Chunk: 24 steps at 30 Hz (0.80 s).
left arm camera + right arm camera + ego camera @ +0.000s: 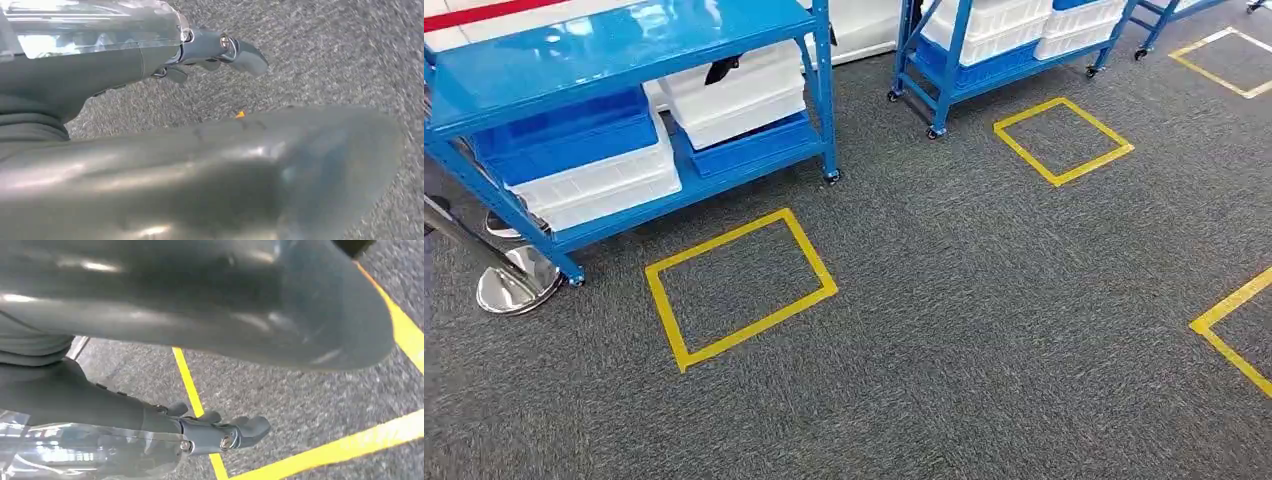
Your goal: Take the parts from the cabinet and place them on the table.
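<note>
Parts are lying out of sight inside the bins (734,95) on the blue cabinet (614,45) at the far left of the head view, with white and blue bins stacked on its lower shelf. A dark shape is showing above the rim of one white bin; whether it is a part cannot be told. A second cabinet (984,50) with similar bins is standing further back. Yellow tape squares (739,288) are marking the grey carpet (974,330) in front of each cabinet.

The left hand (215,52) is hanging over the carpet, its fingers (247,57) curling loosely inward and holding nothing. The right hand (220,432) is hanging likewise above a yellow tape line (192,390), fingers (252,427) curled in with nothing between them. No counter is appearing among these views.

The task is judged to be at its start, with the cabinet yet to be approached. The bins are looking like stiff moulded plastic, probably light but smooth-sided and apt to slip; a hold under the rim lip on both short sides would likely serve best if a whole bin is being lifted. How the parts themselves will handle cannot be judged until they are seen.
</note>
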{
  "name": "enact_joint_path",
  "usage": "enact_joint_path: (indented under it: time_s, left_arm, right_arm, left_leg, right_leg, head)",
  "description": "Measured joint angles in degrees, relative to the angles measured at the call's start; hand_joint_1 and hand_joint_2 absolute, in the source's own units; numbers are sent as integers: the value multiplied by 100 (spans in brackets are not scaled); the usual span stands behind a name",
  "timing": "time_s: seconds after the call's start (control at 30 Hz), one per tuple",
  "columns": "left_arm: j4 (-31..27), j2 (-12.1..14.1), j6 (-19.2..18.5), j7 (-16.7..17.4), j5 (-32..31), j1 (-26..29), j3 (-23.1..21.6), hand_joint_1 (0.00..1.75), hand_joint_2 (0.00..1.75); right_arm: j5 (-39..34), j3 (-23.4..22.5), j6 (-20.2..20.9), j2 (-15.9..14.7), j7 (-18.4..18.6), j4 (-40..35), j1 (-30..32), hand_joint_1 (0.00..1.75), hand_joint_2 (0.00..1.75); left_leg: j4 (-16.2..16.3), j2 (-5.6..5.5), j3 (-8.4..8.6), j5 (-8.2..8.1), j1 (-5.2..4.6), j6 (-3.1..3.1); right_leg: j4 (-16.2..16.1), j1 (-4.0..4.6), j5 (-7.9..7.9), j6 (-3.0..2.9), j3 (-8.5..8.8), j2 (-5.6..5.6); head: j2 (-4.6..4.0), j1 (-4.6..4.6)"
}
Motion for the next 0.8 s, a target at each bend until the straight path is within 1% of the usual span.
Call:
enact_joint_path:
  time_s: [0.03,0.07,0.1,0.13,0.17,0.2,0.23,0.27,0.3,0.33,0.37,0.4,0.47,0.5,0.53,0.57,0.6,0.63,0.67,0.7,0.73,0.77,0.8]
  left_arm:
    - [0,-6,-7,-11,0,10,0,0,0]
    - [0,-17,-9,-26,2,0,0,0,0]
    - [2,-15,-11,-31,0,-13,0,0,0]
    - [2,-15,-11,-31,2,-25,0,0,0]
    - [2,-15,-13,-33,2,-27,0,0,0]
    - [2,-15,-20,-33,2,-21,0,0,0]
    - [2,-15,-26,-37,2,-15,0,0,0]
    - [2,-18,-26,-46,2,-11,0,0,0]
    - [0,-28,-26,-52,2,-11,0,0,0]
    - [2,-35,-28,-70,4,-14,0,0,0]
    - [0,-35,-33,-87,4,-18,0,0,0]
    - [2,-35,-35,-96,4,-24,0,0,0]
    - [2,-35,-39,-116,7,-9,0,0,0]
    - [2,-35,-40,-127,7,0,0,0,0]
    - [2,-20,-39,-136,9,-1,0,0,0]
    - [2,-24,-40,-146,9,3,0,0,0]
    - [2,-26,-42,-149,9,-10,0,0,0]
    - [2,-26,-42,-149,9,-24,0,0,0]
    - [2,-28,-44,-149,9,-32,0,0,0]
    - [2,-31,-42,-149,9,-31,0,0,0]
    - [2,-33,-42,-149,9,-15,0,0,0]
    - [2,-31,-42,-149,9,-2,0,0,0]
    - [2,-31,-42,-149,9,5,0,0,0]
  right_arm:
    - [4,-2,-2,-2,-2,-2,8,0,0]
    - [4,-4,-2,-4,-6,-2,15,0,0]
    - [4,-7,-2,-4,-5,-2,16,0,0]
    - [4,-11,-2,-4,-4,-2,18,0,0]
    - [4,-18,-2,-4,-4,-2,20,0,0]
    - [4,-31,-2,-7,-4,-2,22,0,0]
    - [4,-44,-2,-9,-4,-2,23,0,0]
    - [4,-57,-2,-11,-4,-2,24,0,0]
    - [4,-63,-2,-15,-4,-4,26,0,0]
    - [4,-70,-2,-20,-4,-4,40,0,0]
    - [4,-87,-2,-22,-4,-4,54,0,0]
    - [4,-94,-2,-22,-4,-4,46,0,0]
    - [11,-96,-2,-22,-4,-4,39,0,0]
    - [13,-98,-2,-22,-4,-7,32,0,0]
    - [15,-101,-2,-20,-4,-7,29,0,0]
    - [22,-105,-2,-24,-4,-9,35,0,0]
    - [26,-105,-2,-24,-4,-9,46,0,0]
    - [28,-107,0,-24,-7,-9,57,0,0]
    - [28,-107,0,-24,-4,-9,62,0,0]
    - [28,-107,0,-24,-4,-9,63,0,0]
    - [28,-107,0,-24,-4,-9,61,0,0]
    - [28,-107,0,-24,-4,-9,58,0,0]
    - [28,-107,0,-24,-4,-9,55,0,0]
  left_leg:
    - [-108,-62,105,67,89,41]
    - [-148,-105,131,85,82,78]
    - [-144,-145,122,99,78,104]
    - [-140,-211,109,97,76,108]
    - [-137,-267,104,93,68,115]
    - [-126,-344,102,91,66,116]
    - [-115,-417,108,86,67,112]
    - [-107,-494,118,75,71,103]
    - [-90,-571,131,62,76,90]
    - [-60,-649,135,39,82,60]
    - [-29,-704,96,19,83,31]
    - [33,-765,70,-3,56,-8]
    - [-10,-834,38,19,73,-72]
    - [-20,-884,27,21,83,-109]
    - [25,-856,32,-13,84,-131]
    - [179,-533,-28,-119,57,-154]
    - [533,-351,-205,-338,68,-185]
    - [979,-265,-430,-567,88,-211]
    - [1430,-236,-655,-757,97,-229]
    - [1760,-221,-822,-850,105,-241]
    - [1811,-210,-853,-777,114,-245]
    - [1561,-201,-733,-586,115,-236]
    - [1070,-174,-473,-314,113,-213]
  right_leg:
    - [33,-17,-51,42,29,65]
    - [200,-9,-174,54,-28,354]
    - [549,-20,-390,56,-209,550]
    - [1052,-25,-627,63,-473,638]
    - [1491,-24,-785,73,-712,663]
    - [1745,-22,-800,80,-874,670]
    - [1704,-24,-660,81,-892,672]
    - [1419,-30,-409,78,-795,675]
    - [957,-43,-107,74,-604,706]
    - [404,-66,190,70,-371,833]
    - [144,-92,159,48,-260,1144]
    - [98,-68,189,19,-277,1078]
    - [120,-43,180,-32,-278,988]
    - [107,-34,183,-72,-268,931]
    - [62,-85,208,-125,-255,845]
    - [52,-76,199,-163,-242,791]
    - [52,-66,191,-193,-242,721]
    - [53,-53,184,-203,-243,643]
    - [54,-41,175,-213,-245,559]
    - [56,-32,168,-219,-246,485]
    - [56,-26,160,-218,-237,406]
    - [56,-20,149,-211,-223,348]
    - [56,-18,135,-201,-195,282]
  head:
    - [0,6]
    - [0,25]
    - [0,31]
    - [0,37]
    - [0,39]
    - [0,37]
    - [0,39]
    - [0,39]
    - [0,39]
    - [0,42]
    - [0,37]
    - [0,35]
    - [0,33]
    - [0,35]
    - [0,35]
    - [0,22]
    - [0,-17]
    - [0,-15]
    - [0,-15]
    - [0,-17]
    - [0,-15]
    - [0,-17]
    - [0,-15]
